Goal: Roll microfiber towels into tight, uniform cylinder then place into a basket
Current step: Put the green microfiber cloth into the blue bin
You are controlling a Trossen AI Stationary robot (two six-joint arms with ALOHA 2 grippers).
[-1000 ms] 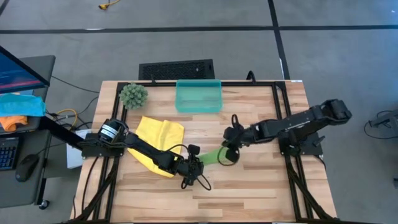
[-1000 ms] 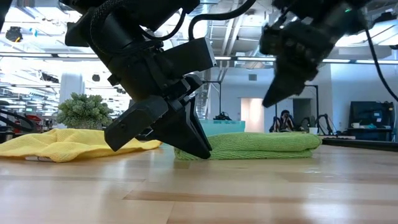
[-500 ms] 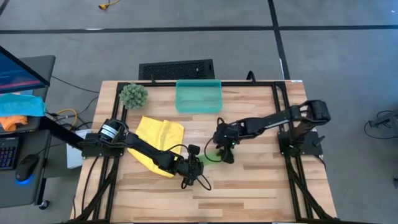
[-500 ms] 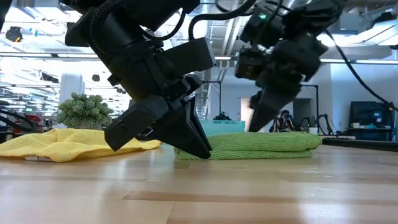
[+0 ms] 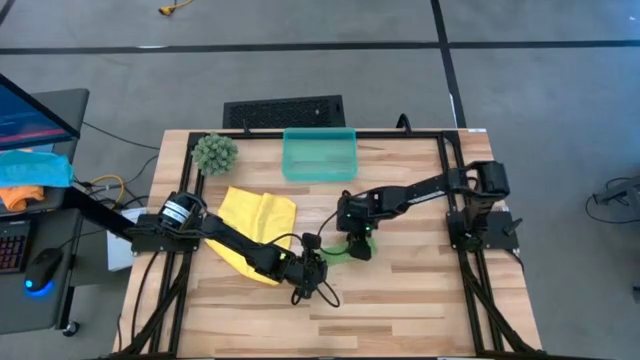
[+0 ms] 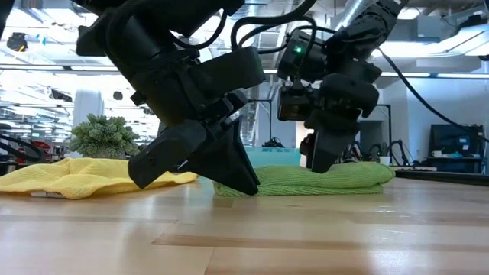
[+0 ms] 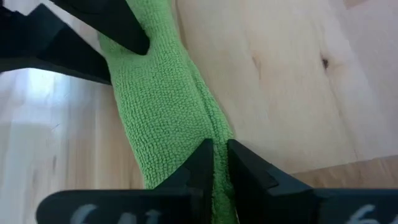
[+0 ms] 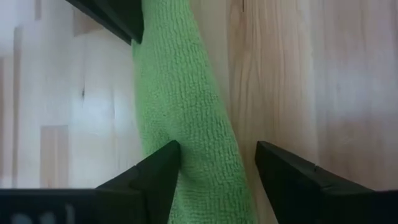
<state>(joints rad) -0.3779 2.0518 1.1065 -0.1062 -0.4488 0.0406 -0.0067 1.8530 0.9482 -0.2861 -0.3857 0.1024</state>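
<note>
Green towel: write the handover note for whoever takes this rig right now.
Left claw: shut on one end of the green towel, mid-table.
Right claw: open, straddling the towel near its other end, not gripping.
Yellow towel: crumpled flat on the table, unrolled.
Teal basket: at the far edge, holding no towel.
Done: green towel folded into a strip.
Left: roll it and place it in the basket, then roll and place the yellow one.

Overhead, tabletop and wrist views share green towel [image 6: 321,177].
</note>
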